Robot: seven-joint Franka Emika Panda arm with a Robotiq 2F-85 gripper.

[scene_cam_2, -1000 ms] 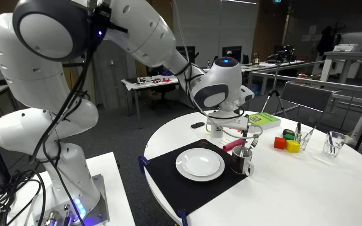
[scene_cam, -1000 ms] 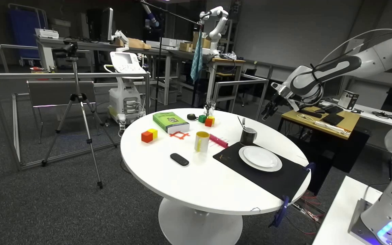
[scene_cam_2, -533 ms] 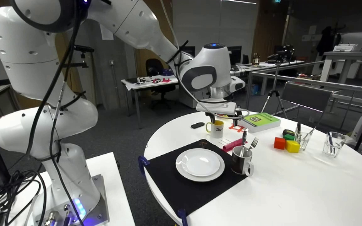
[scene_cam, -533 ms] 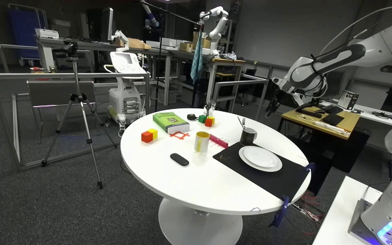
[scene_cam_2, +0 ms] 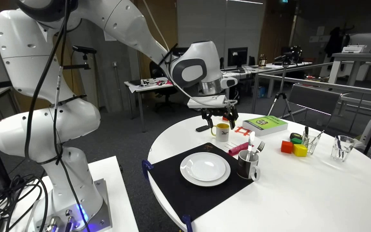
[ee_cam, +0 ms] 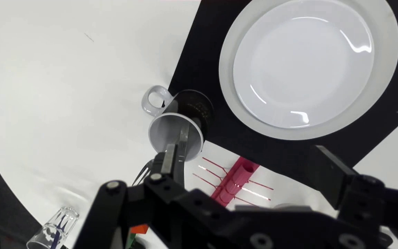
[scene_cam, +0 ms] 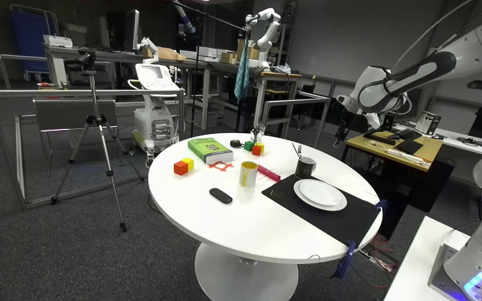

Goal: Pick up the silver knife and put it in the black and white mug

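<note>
Silver knife stands in black and white mug beside fork; gripper well apart from it, jaws spread, holding nothing. Knife probably light, stiff, slippery; best pinched across flat faces above rim. Long axis steep, slightly tilted, one end up; handle or blade unclear.
</note>
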